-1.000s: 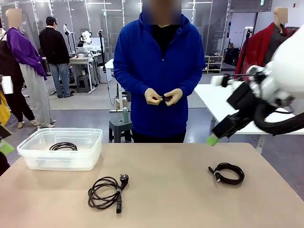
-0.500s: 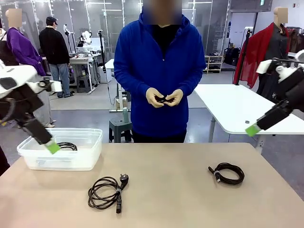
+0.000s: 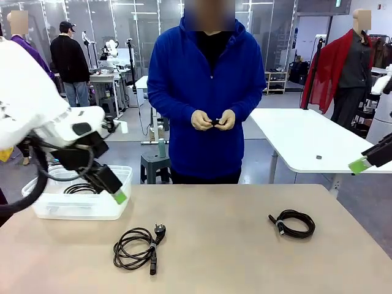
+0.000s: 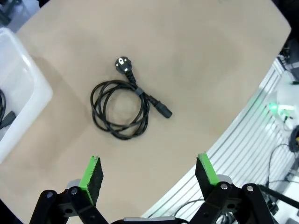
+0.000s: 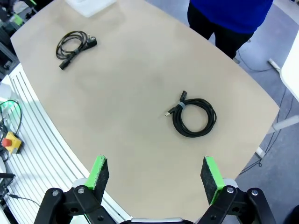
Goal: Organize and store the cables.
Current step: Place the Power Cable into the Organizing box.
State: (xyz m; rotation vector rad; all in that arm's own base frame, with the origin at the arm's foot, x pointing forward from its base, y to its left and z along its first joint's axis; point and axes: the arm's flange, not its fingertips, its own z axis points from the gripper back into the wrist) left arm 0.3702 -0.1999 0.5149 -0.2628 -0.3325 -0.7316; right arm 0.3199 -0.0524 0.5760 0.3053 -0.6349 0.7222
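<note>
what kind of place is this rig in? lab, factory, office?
Likely a robotics lab or open workshop: an emergency-stop box beside the tan table, a white worktable behind the person, glass partitions along the back.

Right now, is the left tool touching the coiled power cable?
Apart. Left wrist view: the left tool hangs open above the coiled power cable, bare table showing between them.

The left arm (image 3: 30, 104) comes in from the left, wrist bent downward, its left gripper (image 4: 149, 171) hanging with jaws spread wide (nothing between the green pads (image 4: 92, 173)), while the right gripper (image 5: 156, 175) hovers high at the right edge, equally wide and empty.
</note>
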